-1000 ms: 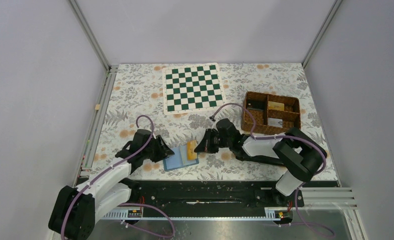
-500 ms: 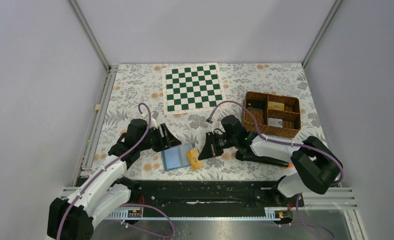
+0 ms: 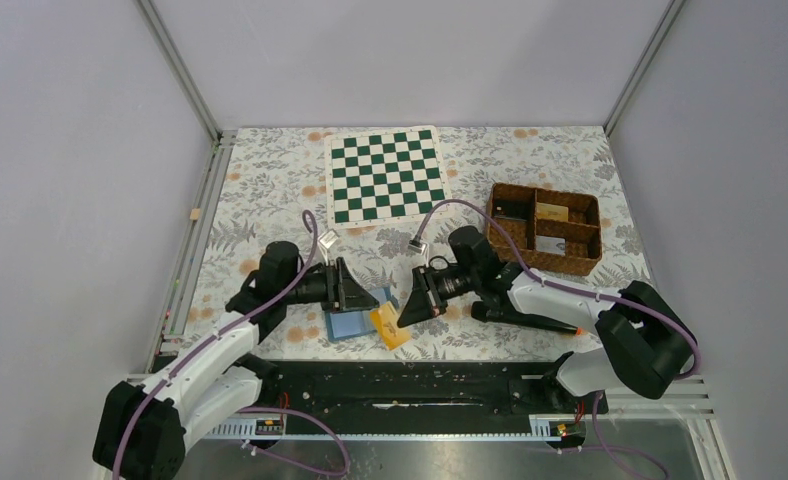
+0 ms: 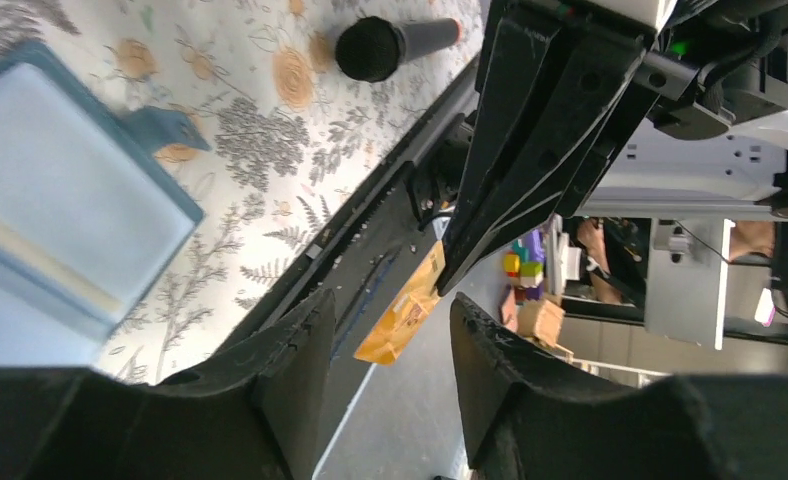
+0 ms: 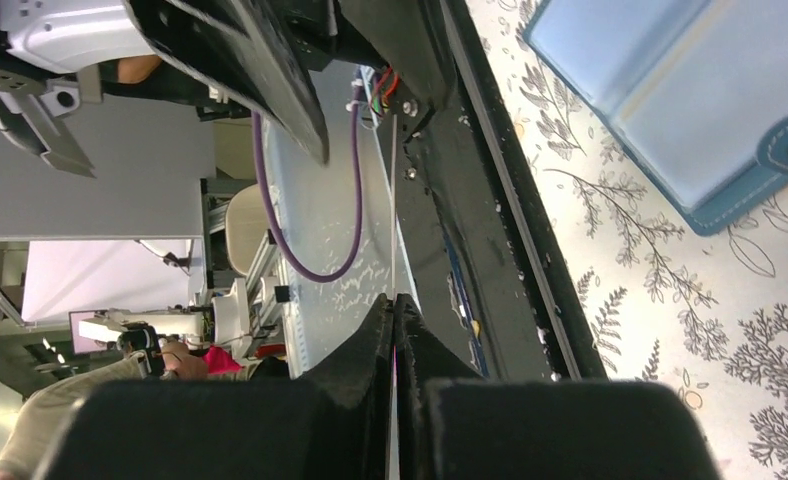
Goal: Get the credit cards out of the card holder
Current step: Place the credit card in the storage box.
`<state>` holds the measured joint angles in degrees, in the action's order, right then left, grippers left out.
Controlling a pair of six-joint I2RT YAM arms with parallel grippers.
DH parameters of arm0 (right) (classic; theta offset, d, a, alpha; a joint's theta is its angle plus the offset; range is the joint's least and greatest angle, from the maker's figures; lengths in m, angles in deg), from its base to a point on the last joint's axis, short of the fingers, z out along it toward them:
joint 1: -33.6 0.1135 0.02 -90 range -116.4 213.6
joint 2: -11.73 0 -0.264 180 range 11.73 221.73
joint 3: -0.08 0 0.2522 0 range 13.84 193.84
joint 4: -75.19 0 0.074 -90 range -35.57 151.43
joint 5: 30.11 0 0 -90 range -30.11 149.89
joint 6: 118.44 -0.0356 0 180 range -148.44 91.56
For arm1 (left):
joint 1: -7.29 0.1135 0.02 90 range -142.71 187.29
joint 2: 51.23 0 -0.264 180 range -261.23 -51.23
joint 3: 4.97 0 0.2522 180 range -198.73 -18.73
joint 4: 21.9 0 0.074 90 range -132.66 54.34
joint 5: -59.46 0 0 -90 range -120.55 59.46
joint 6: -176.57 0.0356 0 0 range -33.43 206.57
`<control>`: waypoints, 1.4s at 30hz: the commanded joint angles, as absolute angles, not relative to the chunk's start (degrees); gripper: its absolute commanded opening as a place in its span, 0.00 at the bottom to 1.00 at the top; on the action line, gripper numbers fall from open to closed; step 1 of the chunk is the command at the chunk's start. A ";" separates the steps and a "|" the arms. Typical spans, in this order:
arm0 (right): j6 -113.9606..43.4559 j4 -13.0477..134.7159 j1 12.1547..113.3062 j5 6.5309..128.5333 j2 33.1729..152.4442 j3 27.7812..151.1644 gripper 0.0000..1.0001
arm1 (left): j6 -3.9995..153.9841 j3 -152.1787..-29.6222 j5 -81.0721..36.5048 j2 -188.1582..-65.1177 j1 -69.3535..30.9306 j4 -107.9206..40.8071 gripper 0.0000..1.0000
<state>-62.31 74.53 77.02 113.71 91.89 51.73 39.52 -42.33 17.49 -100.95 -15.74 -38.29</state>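
**Gold card pinched in the right claw, outside the blue holder**

Tan-gold and thin, the card (image 3: 390,326) is gripped at one end by the right claw (image 3: 402,312), whose two fingers are pressed together on it. From the left wrist camera the card (image 4: 405,315) hangs at a slant from those black fingertips, seen against the dark rail along the table's near edge. The right wrist camera shows the right claw (image 5: 394,305) closed to a slit, with only a hair-thin pale edge running out from between the fingers.

The card holder (image 3: 346,324) lies opened flat on the flowered tablecloth (image 3: 270,200), pale blue inner faces up, near the front edge and between the two arms. Seen from above, the card sits just beside the holder's right edge, outside its pockets. Whether its lower corner touches the cloth cannot be told, nor whether any other card is in the pockets.

The left claw (image 3: 362,296) hangs at the holder's far edge, tilted downward. Its fingers stand apart with nothing between them. In its own camera the left claw (image 4: 390,310) frames the card in its gap, while the holder (image 4: 60,200) lies off to one side.

A black cylinder (image 3: 540,322) with an orange end lies on the cloth beside the right arm. The green-and-white chequered board (image 3: 386,175) sits at the back of the table. The wicker basket (image 3: 543,227) stands to the right of the board, well apart from the holder.
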 commanded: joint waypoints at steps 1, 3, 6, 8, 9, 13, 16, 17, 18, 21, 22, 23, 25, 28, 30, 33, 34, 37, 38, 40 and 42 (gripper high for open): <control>-66.05 81.55 76.07 118.07 91.74 53.08 0.00 | 36.83 -42.21 22.05 -101.83 -18.42 -29.68 0.45; -67.02 83.07 75.93 118.48 91.44 52.72 0.00 | 37.19 -42.61 21.70 -102.46 -19.45 -30.04 0.43; -68.64 85.03 75.73 118.84 90.97 51.96 0.00 | 37.27 -42.74 21.38 -103.26 -20.42 -30.12 0.38; -68.86 85.06 75.72 119.04 91.00 51.74 0.00 | 37.31 -42.93 21.16 -103.66 -21.10 -30.01 0.28; -68.87 85.07 75.63 118.97 90.93 51.55 0.00 | 37.23 -43.03 21.06 -103.81 -21.32 -29.91 0.22; -69.40 85.03 75.49 118.35 90.49 51.09 0.01 | 36.42 -43.57 20.13 -103.65 -21.87 -29.86 0.00; -70.80 84.73 74.83 115.05 88.71 50.54 0.28 | 35.19 -43.70 17.91 -103.04 -21.85 -29.86 0.00; -71.30 84.07 74.48 111.08 86.53 49.87 0.35 | 34.43 -43.57 16.40 -102.46 -21.86 -29.88 0.00; -71.99 83.67 74.18 106.98 84.45 49.09 0.40 | 33.11 -43.28 14.42 -101.77 -21.84 -29.36 0.00; -78.15 84.31 74.03 93.56 78.57 45.45 0.47 | 26.41 -40.43 7.62 -99.39 -21.88 -23.80 0.00; -81.31 86.73 73.99 91.28 77.44 43.76 0.49 | 23.08 -39.07 5.53 -98.64 -21.87 -21.07 0.00; -84.43 90.17 74.01 90.30 76.97 42.25 0.51 | 20.89 -37.91 3.57 -98.16 -21.95 -18.59 0.00; -89.79 95.62 74.01 89.65 77.28 40.42 0.66 | 18.70 -36.48 -0.28 -97.60 -22.04 -15.06 0.00; -94.99 101.08 74.82 87.68 78.10 38.59 0.75 | 16.21 -35.32 -4.39 -97.18 -22.83 -9.74 0.00; -96.23 102.20 75.07 86.00 78.27 38.02 0.72 | 14.59 -34.56 -6.54 -97.24 -23.71 -5.50 0.00; -96.22 102.51 75.44 84.22 78.10 38.18 0.64 | 13.73 -34.53 -9.58 -97.29 -25.66 -3.22 0.00; -96.08 102.60 75.56 83.72 78.06 38.37 0.62 | 13.64 -34.50 -10.85 -97.14 -26.53 -3.14 0.00; -96.04 103.12 76.28 83.63 78.53 39.13 0.47 | 12.88 -34.11 -13.96 -97.15 -28.29 -2.96 0.00; -96.40 104.07 76.52 83.48 78.92 38.96 0.43 | 12.48 -33.78 -14.51 -97.38 -28.56 -2.28 0.00; -97.76 106.78 76.86 82.86 79.41 38.13 0.32 | 11.41 -32.87 -15.16 -97.82 -28.96 -0.08 0.00; -98.49 108.59 77.05 81.62 79.34 36.98 0.26 | 11.00 -32.35 -15.81 -97.90 -29.26 0.64 0.00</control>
<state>-96.14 101.42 76.17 84.80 79.06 37.72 13.25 -33.69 -11.28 -98.10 -28.61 -6.25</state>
